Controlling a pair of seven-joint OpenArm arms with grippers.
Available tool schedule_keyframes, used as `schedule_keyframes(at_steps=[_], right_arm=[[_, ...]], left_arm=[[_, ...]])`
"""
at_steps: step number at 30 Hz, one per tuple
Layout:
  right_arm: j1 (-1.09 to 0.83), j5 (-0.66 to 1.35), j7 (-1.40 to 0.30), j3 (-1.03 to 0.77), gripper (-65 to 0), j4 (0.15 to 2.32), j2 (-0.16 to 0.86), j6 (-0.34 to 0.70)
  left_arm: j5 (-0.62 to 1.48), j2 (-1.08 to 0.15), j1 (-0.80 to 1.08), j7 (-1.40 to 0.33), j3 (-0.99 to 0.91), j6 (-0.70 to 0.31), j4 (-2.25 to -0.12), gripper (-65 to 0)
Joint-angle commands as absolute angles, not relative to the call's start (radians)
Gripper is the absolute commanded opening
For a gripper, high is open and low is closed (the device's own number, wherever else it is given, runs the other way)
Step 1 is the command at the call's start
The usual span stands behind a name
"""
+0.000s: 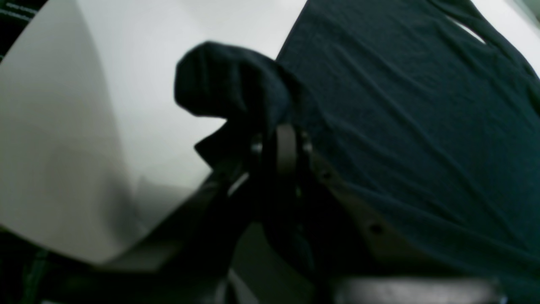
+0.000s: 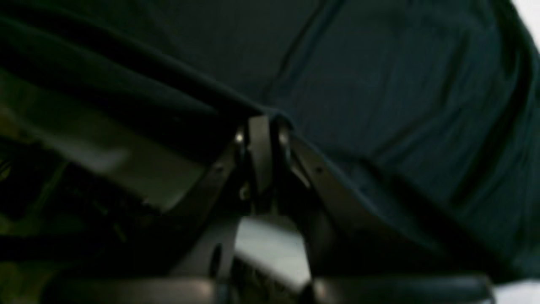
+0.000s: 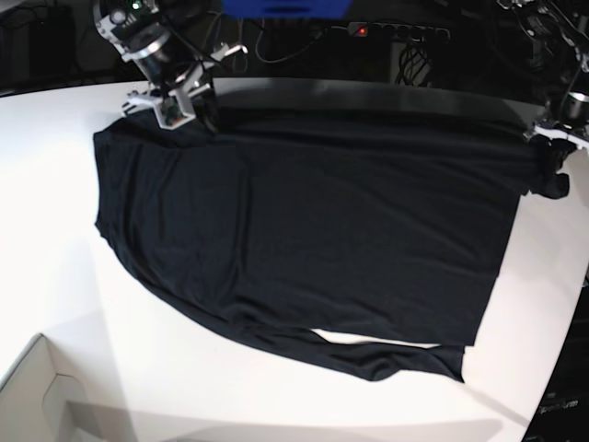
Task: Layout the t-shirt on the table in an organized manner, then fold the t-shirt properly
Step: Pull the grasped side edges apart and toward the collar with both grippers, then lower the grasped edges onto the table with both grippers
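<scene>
- a pale cardboard box [image 3: 37, 391] sits at the near left corner of the white table [image 3: 55, 276].
- bare tabletop lies along the near edge and the left side.
- a black t-shirt [image 3: 313, 230] lies spread across the middle, one sleeve folded along its near hem.
- at the far edge, the right gripper [image 3: 204, 115] and left gripper [image 3: 552, 157] each pinch a shirt corner, jaws clamped.
- cables run behind the table.

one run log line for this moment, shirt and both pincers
phase: laying out | t-shirt: spread on table | left pincer: shut on t-shirt, far edge | right pincer: shut on t-shirt, far edge
</scene>
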State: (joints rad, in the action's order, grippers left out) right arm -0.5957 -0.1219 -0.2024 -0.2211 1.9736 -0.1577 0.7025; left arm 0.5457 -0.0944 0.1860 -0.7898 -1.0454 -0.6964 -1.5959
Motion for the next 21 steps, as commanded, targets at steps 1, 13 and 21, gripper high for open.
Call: schedule_keyframes(at_steps=[1, 13, 21], right_arm=[[-0.585, -0.104, -0.177, -0.22, -65.0, 1.977, -0.157, 0.698], [-0.424, -0.105, -0.177, -0.223, -65.0, 1.842, -0.157, 0.698], [-0.338, -0.107, -0.177, -0.228, -65.0, 1.748, -0.097, 0.698]], left_arm=[[0.539, -0.111, 0.16, -0.762, -1.04, -0.698, -1.612, -64.7], [0.387, -0.114, 0.004, -0.76, -0.978, -0.698, -1.531, -64.7], [0.312, -0.125, -0.097, -0.757, -0.978, -0.698, -1.435, -64.7]])
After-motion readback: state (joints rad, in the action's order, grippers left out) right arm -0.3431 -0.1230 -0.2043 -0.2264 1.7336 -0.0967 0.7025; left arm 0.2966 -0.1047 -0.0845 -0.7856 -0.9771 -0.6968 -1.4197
